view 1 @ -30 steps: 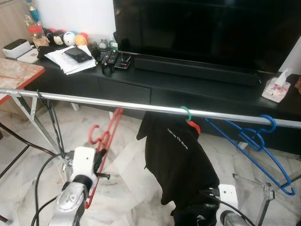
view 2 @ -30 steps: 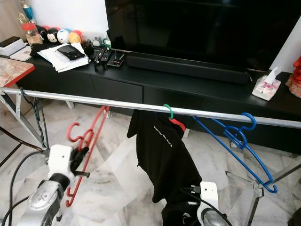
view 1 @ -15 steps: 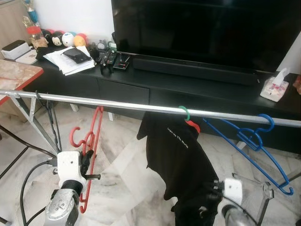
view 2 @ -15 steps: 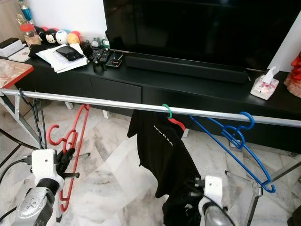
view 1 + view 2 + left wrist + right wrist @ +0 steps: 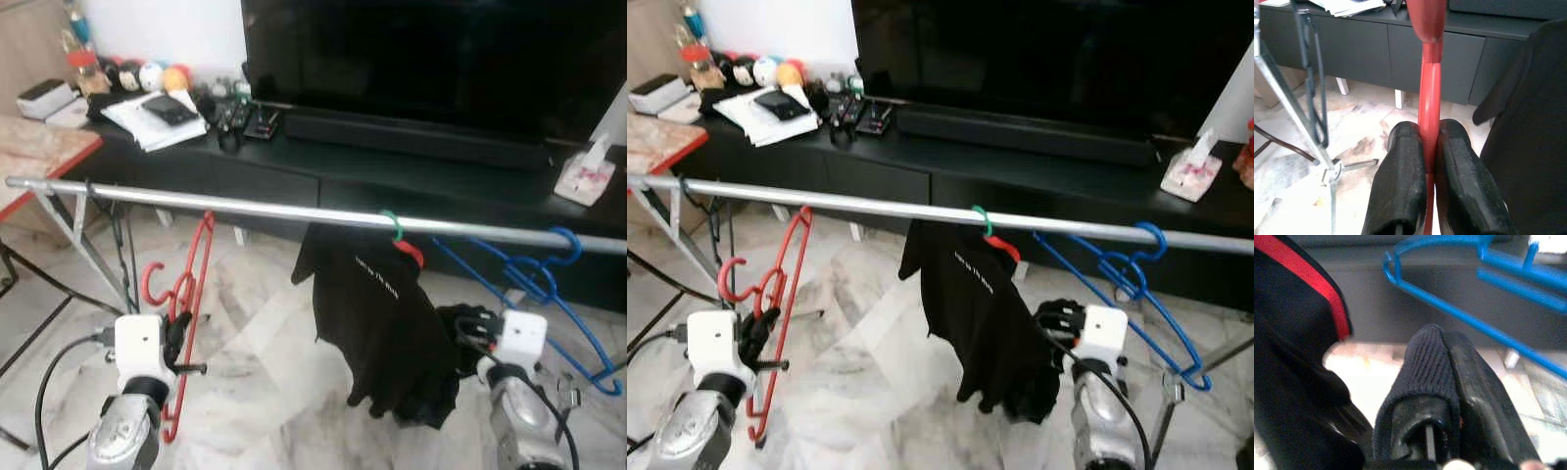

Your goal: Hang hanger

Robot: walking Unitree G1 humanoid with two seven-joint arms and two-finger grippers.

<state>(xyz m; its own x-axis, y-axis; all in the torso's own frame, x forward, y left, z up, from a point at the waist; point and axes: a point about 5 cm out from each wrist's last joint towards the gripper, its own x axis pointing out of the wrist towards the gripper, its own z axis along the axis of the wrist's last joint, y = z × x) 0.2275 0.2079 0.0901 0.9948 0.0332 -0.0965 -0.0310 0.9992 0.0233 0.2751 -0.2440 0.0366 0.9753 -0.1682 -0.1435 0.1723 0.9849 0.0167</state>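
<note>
A red hanger (image 5: 191, 294) hangs tilted just under the silver rail (image 5: 265, 209), its hook pointing left and below the bar. My left gripper (image 5: 181, 338) is shut on its upper part near the hook, seen close in the left wrist view as the red hanger (image 5: 1429, 98) pinched between the fingers (image 5: 1400, 166). A black shirt (image 5: 377, 323) hangs from the rail on a green-hooked hanger (image 5: 392, 223). My right gripper (image 5: 468, 323) is shut on the shirt's bunched lower cloth (image 5: 1425, 362).
A blue hanger hangs on the rail at the right, close behind my right arm. Rack legs (image 5: 93, 264) stand at the left. Behind are a black TV stand (image 5: 392, 176) with papers (image 5: 162, 113), a tissue box (image 5: 588, 181), and a TV.
My right gripper has risen and moved right, pulling the shirt's lower cloth up with it. The left gripper carried the red hanger leftward under the rail, then held still.
</note>
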